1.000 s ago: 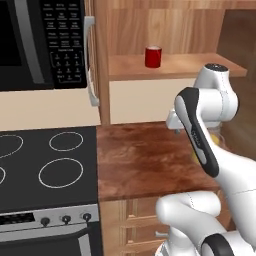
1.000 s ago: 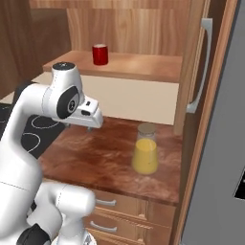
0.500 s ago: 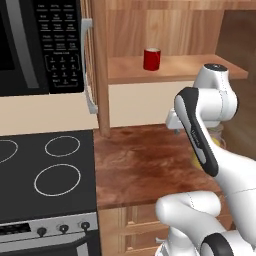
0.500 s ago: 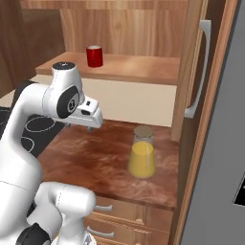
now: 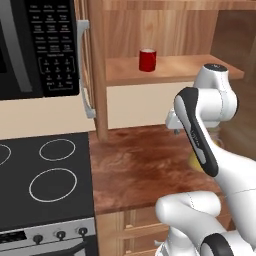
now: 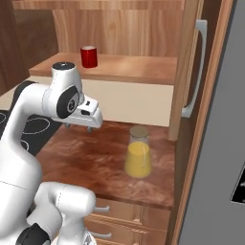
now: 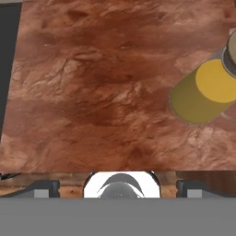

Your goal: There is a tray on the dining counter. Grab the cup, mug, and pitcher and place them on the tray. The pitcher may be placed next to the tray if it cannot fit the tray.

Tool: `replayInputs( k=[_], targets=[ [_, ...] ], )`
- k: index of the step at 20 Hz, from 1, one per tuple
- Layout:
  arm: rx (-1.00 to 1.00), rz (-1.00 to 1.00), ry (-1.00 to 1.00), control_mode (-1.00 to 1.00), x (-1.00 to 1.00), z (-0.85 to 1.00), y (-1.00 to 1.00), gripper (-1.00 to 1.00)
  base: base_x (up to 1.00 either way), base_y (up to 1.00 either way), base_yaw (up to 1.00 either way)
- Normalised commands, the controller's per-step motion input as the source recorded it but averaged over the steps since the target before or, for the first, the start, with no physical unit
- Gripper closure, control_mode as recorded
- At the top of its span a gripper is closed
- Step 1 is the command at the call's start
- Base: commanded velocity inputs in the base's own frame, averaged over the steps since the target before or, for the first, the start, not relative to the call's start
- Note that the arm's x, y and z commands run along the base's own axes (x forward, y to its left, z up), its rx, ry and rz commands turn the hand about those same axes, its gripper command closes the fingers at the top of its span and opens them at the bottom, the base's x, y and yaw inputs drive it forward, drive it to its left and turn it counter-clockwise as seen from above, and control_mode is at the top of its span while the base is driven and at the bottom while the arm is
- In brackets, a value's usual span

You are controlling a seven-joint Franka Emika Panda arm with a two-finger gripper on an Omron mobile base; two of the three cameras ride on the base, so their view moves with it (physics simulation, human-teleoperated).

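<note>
1. Compared with one second ago, the whole picture has shifted in both base views: the stovetop (image 5: 45, 185) takes less of the left base view, and the pitcher (image 6: 138, 154) sits more to the left and lower in the right base view. This is the base driving, not the things moving (the arm keeps the same folded pose).

2. For the task, I judge this as an approach toward the pitcher. Nothing is picked yet, so the work is at its start.

3. The pitcher stands upright on the narrow wood counter (image 6: 91, 158) beside the stovetop, near the tall cabinet side. In the hand view the pitcher (image 7: 207, 87) appears at the right side, seen from above, with the yellow liquid inside.

4. The mug (image 5: 147, 60) stands on the shelf (image 5: 175, 70) above the counter, well apart from the pitcher; the right base view shows it (image 6: 88, 56) too.

5. The gripper (image 6: 79, 126) hangs above the counter, to the left of the pitcher and not touching it. It holds nothing. In the hand view the two finger tips (image 7: 41, 188) stand far from each other, so the fingers are spread wide.

6. Next, I think, the hand must move sideways to bring the pitcher between the fingers.
</note>
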Motion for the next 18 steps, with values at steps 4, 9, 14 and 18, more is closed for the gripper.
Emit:
replayInputs(
  k=[4,9,14,18],
  targets=[
    [0.00,0.00,0.00,1.00,0.00,0.00,0.00,-1.00,0.26,0.00,-0.10],
    [0.00,0.00,0.00,1.00,0.00,0.00,0.00,-1.00,0.24,0.00,-0.09],
    [0.00,0.00,0.00,1.00,0.00,0.00,0.00,-1.00,0.04,0.00,-0.01],
    [0.00,0.00,0.00,-1.00,0.00,0.00,0.00,-1.00,0.00,0.00,0.00]
  ],
)
